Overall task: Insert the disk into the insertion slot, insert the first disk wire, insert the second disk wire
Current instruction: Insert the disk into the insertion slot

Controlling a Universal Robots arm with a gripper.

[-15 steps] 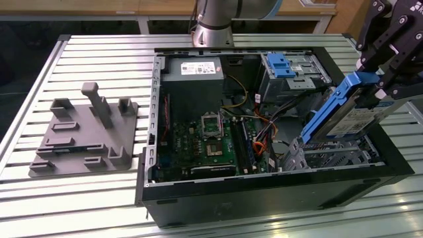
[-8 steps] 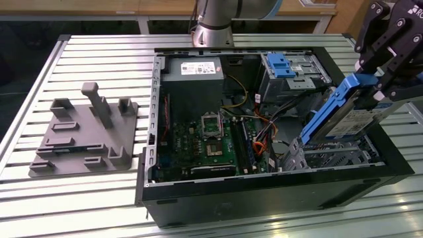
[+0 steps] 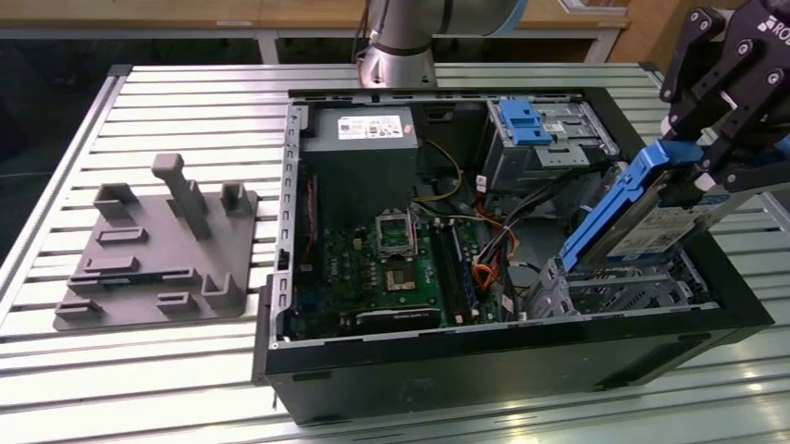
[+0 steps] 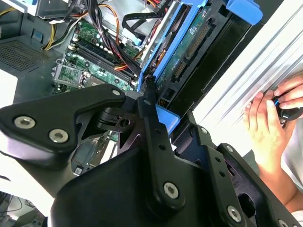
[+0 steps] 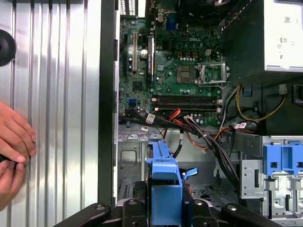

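My gripper (image 3: 706, 153) is shut on the disk (image 3: 652, 228), a silver drive with a white label in a bright blue carrier (image 3: 609, 211). The disk hangs steeply tilted at the exterior view's right. Its lower end reaches the top of the insertion slot (image 3: 623, 289), a perforated silver cage in the near right corner of the open computer case (image 3: 494, 356). In both wrist views the blue carrier (image 5: 163, 171) (image 4: 189, 42) runs out from between the black fingers (image 4: 147, 106) toward the cage (image 5: 130, 158). Black and orange cables (image 5: 208, 137) lie loose beside the cage.
A taller grey bay with a blue latch (image 3: 531, 125) stands behind the cage. The motherboard (image 3: 388, 268) and power supply (image 3: 361, 128) take up the case's left half. A grey fixture with pegs (image 3: 161, 250) sits on the slatted table (image 3: 185, 92). A person's hands (image 5: 13, 142) rest beside the case.
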